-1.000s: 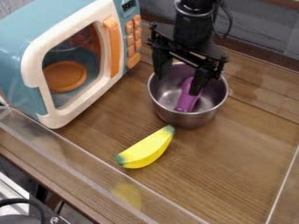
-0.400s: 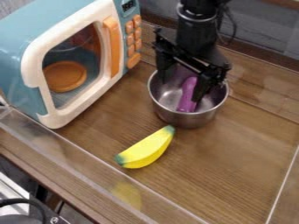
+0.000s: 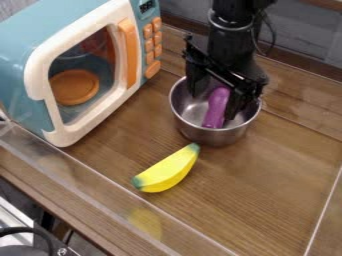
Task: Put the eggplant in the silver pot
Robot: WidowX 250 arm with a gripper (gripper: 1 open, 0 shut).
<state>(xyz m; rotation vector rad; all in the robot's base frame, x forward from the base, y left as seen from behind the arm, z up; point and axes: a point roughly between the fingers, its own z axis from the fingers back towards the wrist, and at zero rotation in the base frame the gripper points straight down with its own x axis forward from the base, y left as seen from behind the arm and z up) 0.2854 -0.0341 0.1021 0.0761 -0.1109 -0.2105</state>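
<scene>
Right of centre, upper half of the frame, sat the round shiny stainless-steel pot (image 3: 214,116) w/ low straight walls, on the brown wood-grain tabletop (image 3: 267,190). Inside it lay the small glossy purple toy eggplant (image 3: 215,107), leaning lengthwise against the pot's far inner wall, upper end toward the top of the frame; its stem cap couldn't be made out. Directly above the pot hung the black gripper (image 3: 223,86), pointing straight down, its two fingers spread wide apart approx. either side of the eggplant, w/ clear gaps, nothing clamped between them. Fingertips sat about level w/ the pot rim; whether they touched the rim couldn't be told. Upper left of the frame stood the teal toy microwave (image 3: 40,70) w/ its orange-trimmed door (image 3: 124,50) shut, an orange plate-like disc (image 3: 75,87) inside. Lower centre lay the yellow toy banana (image 3: 167,169) w/ a green tip, its upper tip close beside the pot, nearer the table's front edge.
</scene>
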